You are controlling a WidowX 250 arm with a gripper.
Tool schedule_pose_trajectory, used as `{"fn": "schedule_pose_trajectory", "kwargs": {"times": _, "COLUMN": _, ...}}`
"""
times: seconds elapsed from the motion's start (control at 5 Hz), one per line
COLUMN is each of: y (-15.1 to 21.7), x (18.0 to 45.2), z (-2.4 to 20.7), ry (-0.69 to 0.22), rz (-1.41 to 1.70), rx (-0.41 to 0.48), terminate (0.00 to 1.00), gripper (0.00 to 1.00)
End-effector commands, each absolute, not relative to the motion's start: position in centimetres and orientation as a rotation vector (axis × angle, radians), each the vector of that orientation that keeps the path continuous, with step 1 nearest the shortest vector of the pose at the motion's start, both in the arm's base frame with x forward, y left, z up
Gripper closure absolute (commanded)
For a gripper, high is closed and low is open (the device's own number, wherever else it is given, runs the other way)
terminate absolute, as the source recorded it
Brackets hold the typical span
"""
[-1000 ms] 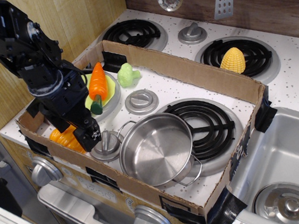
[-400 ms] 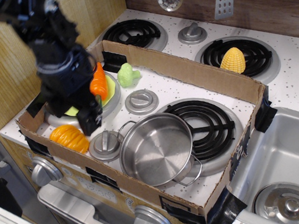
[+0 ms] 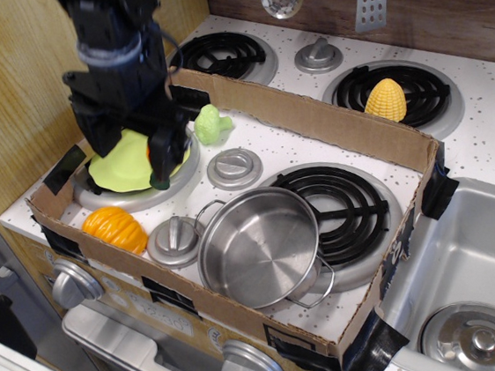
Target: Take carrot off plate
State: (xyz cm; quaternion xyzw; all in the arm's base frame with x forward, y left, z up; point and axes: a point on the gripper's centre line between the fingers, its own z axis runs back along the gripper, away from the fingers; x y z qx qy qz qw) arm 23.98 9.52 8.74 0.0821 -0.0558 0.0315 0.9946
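1. In the only current view, observation.image, the black robot gripper (image 3: 157, 151) is hanging over the right side of the round, flat lime-green plastic plate (image 3: 122, 168), which is sitting on a grey metal burner disc (image 3: 107, 198) in the near-left corner of the cardboard-walled stovetop.
2. The small orange toy carrot (image 3: 163, 166) is almost wholly hidden behind the gripper; only a dark green stub, probably its stem end, is peeking out low at the plate's right rim, so it seems to be lying on the plate.
3. The fingers are apart, not clamped on the carrot.
4. Judging from this, the carrot is not yet off the plate.
5. The gripper is moving up, open and empty, leaving the carrot on the plate.
6. A ribbed orange pumpkin toy (image 3: 115, 229) is resting near the front edge.
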Motion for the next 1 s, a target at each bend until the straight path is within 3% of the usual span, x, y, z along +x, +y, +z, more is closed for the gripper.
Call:
{"fn": "schedule_pose_trajectory", "kwargs": {"times": 0.0, "y": 10.7, "x": 27.2, "z": 11.1, "ry": -0.133, "rz": 0.471, "rx": 0.096, "terminate": 0.00, "gripper": 0.00}}
{"fn": "schedule_pose_trajectory", "kwargs": {"times": 0.2, "y": 12.1, "x": 28.9, "z": 10.6, "ry": -0.148, "rz": 0.574, "rx": 0.054, "terminate": 0.00, "gripper": 0.00}}
{"fn": "schedule_pose_trajectory", "kwargs": {"times": 0.6, "y": 13.1, "x": 29.7, "z": 8.8, "ry": -0.211, "rz": 0.673, "rx": 0.135, "terminate": 0.00, "gripper": 0.00}}
{"fn": "schedule_pose_trajectory", "kwargs": {"times": 0.8, "y": 13.8, "x": 30.1, "z": 7.6, "ry": -0.204, "rz": 0.693, "rx": 0.135, "terminate": 0.00, "gripper": 0.00}}
